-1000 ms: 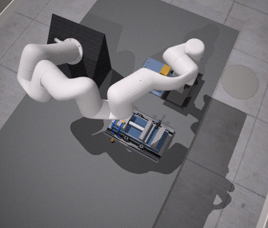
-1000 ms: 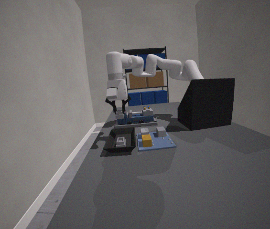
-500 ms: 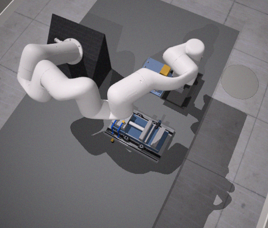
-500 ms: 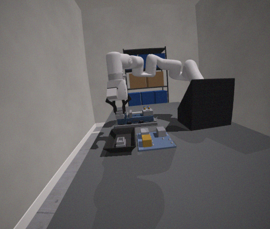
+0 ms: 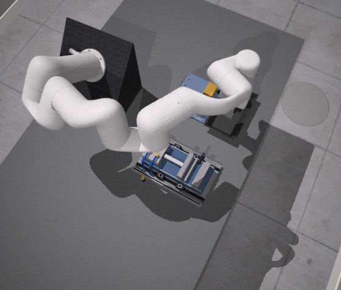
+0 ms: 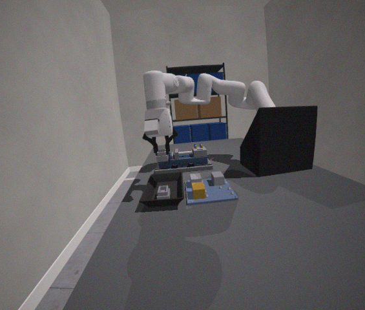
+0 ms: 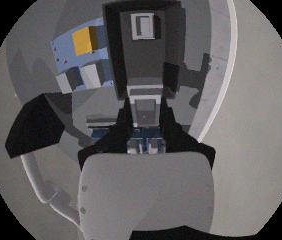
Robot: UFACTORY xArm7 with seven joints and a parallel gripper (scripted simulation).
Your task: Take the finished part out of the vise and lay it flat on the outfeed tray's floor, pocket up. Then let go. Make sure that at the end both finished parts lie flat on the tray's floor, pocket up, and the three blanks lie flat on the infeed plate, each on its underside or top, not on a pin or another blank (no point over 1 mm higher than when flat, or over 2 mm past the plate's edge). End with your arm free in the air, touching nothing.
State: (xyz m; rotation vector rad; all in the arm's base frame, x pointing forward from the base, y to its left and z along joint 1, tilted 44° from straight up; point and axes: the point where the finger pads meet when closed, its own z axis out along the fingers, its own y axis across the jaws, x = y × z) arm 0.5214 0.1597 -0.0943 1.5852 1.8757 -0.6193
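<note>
My gripper [image 6: 161, 148] is shut on a grey finished part [image 6: 161, 154] and holds it in the air above the far end of the dark outfeed tray. In the wrist view the held part [image 7: 144, 111] sits between the fingers, with the tray [image 7: 141, 50] beyond it. A second finished part [image 6: 163, 192] lies in the tray, pocket up, and also shows in the wrist view [image 7: 143, 26]. The vise [image 5: 178, 169] stands with its jaws open and nothing between them. In the top view my arm hides the gripper and most of the tray.
The blue infeed plate [image 6: 210, 193] lies right of the tray with a yellow blank [image 6: 198, 190] and two grey blanks [image 6: 194, 177] [image 6: 217, 177]. A black wedge-shaped arm base [image 6: 277, 140] stands at the right. A shelf rack [image 6: 197, 103] stands at the back wall.
</note>
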